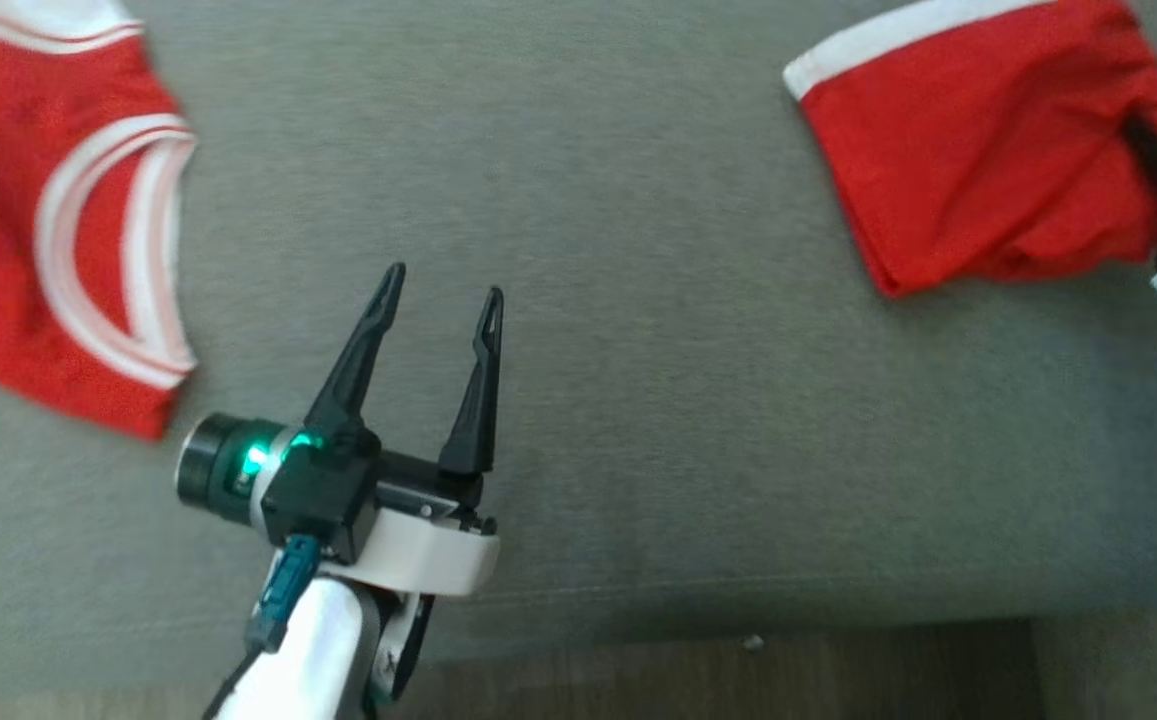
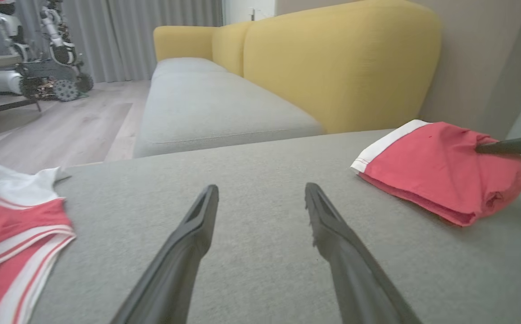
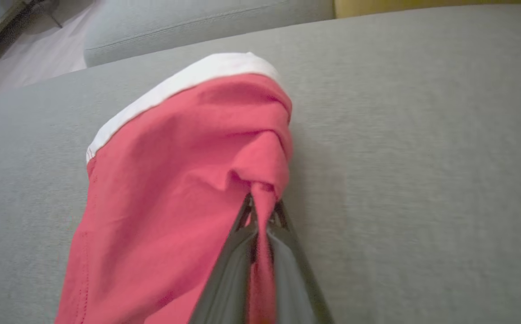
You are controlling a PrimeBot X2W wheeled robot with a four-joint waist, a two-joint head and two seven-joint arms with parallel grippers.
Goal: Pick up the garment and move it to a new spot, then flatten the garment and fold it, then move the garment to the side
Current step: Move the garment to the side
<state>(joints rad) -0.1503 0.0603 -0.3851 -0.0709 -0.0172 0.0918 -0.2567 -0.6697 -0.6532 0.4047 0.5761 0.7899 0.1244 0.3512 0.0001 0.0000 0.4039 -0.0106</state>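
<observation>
light: soft, even | shadows: faint | blur: slight | edges: wide-angle stretch

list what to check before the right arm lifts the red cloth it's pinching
1. Right gripper, fingers shut on the folded red cloth with a white band: ok
2. Bite is a thin bunched edge; whether it will hold: cannot tell
3. Left gripper open, holding nothing, apart from both cloths: ok
4. Red jersey with white striped trim lies apart, at the left: ok
5. Cloth rests on the grey fabric cushion, not yet lifted: ok
</observation>
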